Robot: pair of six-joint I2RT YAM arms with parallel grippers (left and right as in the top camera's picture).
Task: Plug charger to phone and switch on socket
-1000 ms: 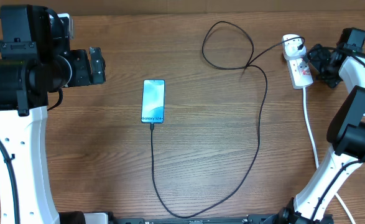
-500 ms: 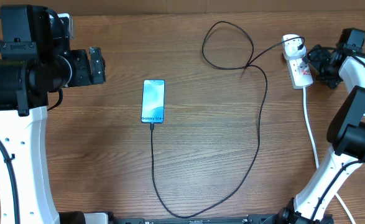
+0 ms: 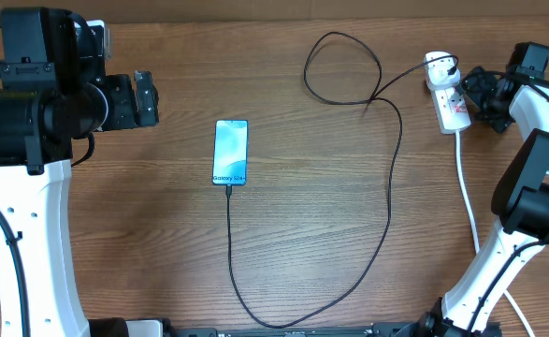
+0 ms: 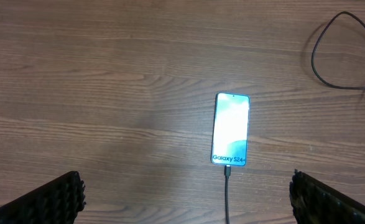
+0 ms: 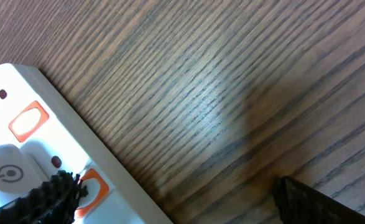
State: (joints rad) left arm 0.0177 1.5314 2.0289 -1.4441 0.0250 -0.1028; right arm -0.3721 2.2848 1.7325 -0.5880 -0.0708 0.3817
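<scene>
The phone (image 3: 231,152) lies flat mid-table, its blue-teal screen lit (image 4: 231,129). The charger's black cable (image 3: 390,187) meets the phone's bottom edge with its connector (image 4: 227,173), loops round the table and ends at a white plug adapter (image 3: 440,64) seated in the socket (image 3: 452,105), a white power strip at the far right. My right gripper (image 3: 471,94) stands open beside the strip; in the right wrist view one finger (image 5: 48,200) hangs over an orange switch (image 5: 90,185) on the socket (image 5: 8,93). My left gripper (image 3: 151,98) is open, left of the phone and above it.
The strip's thick white cord (image 3: 466,197) runs toward the table's front right, past the right arm's base. A second orange switch (image 5: 28,120) sits farther along the strip. The cable forms a loop (image 3: 341,65) at the back centre.
</scene>
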